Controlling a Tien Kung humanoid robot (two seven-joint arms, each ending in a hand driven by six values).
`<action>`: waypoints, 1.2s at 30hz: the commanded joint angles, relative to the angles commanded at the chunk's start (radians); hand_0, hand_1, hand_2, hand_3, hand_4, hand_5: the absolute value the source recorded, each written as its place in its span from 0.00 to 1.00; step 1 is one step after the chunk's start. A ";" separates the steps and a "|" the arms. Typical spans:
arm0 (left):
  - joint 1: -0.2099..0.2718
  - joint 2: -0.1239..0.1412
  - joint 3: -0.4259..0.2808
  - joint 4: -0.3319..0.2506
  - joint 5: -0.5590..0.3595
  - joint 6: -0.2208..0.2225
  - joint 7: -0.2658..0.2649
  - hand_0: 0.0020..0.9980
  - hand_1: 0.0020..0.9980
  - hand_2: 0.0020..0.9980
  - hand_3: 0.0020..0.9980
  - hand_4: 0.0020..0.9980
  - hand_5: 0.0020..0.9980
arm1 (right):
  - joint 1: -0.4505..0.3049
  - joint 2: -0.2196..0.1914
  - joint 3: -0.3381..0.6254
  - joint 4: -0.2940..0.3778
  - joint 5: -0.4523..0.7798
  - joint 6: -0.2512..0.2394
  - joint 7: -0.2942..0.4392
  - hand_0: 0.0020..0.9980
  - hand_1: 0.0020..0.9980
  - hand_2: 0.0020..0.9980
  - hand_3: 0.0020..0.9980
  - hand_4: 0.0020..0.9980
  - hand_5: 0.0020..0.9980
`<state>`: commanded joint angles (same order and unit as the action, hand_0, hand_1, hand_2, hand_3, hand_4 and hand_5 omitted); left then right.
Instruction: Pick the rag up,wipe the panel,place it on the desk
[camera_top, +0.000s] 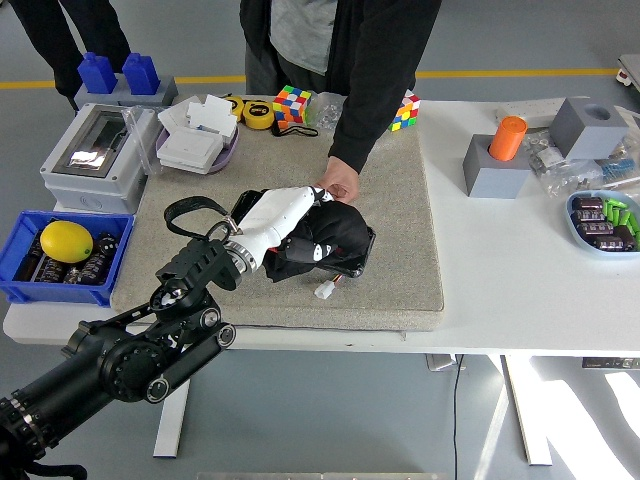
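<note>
One hand works: the left hand (285, 215) presses a bunched black rag (330, 238) onto the black panel (352, 262), fingers curled into the cloth and gripping it. Rag and panel lie at the middle of the grey mat (400, 210). Relative to the panel, the rag covers most of its top face; the panel's long axis runs left-right. A person's hand (338, 186) steadies the panel's far edge. Right hand: not visible.
</note>
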<state>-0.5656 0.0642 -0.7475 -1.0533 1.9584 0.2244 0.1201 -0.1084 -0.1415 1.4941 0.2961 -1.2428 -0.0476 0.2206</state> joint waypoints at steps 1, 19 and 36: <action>0.002 0.002 -0.010 0.004 0.003 0.000 -0.001 0.25 0.37 0.44 0.56 0.71 0.00 | 0.000 0.000 0.000 0.000 0.000 0.000 0.000 0.59 0.60 0.52 0.52 0.88 0.35; 0.011 0.039 -0.218 0.115 0.038 0.011 -0.028 0.25 0.37 0.44 0.56 0.72 0.00 | -0.001 0.003 0.006 0.001 -0.003 0.001 0.000 0.59 0.60 0.52 0.52 0.88 0.35; 0.030 0.062 -0.293 0.144 0.044 0.021 -0.041 0.25 0.36 0.44 0.56 0.71 0.00 | -0.001 0.002 0.000 0.003 0.000 0.001 0.001 0.59 0.60 0.52 0.52 0.88 0.35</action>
<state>-0.5359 0.1262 -1.0408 -0.9097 2.0028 0.2459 0.0790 -0.1099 -0.1393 1.4940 0.2988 -1.2426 -0.0464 0.2212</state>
